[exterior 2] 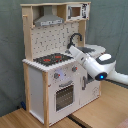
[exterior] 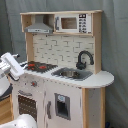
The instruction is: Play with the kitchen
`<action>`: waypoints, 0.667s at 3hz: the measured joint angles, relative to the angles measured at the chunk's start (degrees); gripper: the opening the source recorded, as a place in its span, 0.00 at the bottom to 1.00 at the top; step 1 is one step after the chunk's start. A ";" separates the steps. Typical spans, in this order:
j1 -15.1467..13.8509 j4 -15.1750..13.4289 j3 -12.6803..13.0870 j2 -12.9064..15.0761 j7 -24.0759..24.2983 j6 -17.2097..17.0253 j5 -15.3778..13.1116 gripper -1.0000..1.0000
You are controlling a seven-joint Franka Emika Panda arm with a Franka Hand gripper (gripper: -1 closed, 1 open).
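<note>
Beside the kitchen, we are hovering our gripper near the hob; its fingers' state we cannot tell.

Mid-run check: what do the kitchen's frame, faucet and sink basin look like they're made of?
The kitchen frame: likely wood or fibreboard, pale matte edges, white painted panels. Faucet: probably plastic, black, slightly glossy. Sink: looks like metal, grey and reflective, though silvered plastic is possible.

The kitchen pairs matt white painted panels with pale, smooth light-wood framing in both exterior views. Its faucet is glossy black, the sink shiny metal. The robot arm wears smooth, glossy white plastic.
</note>
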 joint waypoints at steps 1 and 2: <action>1.77 -2.92 1.55 -1.73 0.13 4.18 0.00 1.00; 4.19 -6.52 2.98 -2.14 0.04 8.60 -0.23 1.00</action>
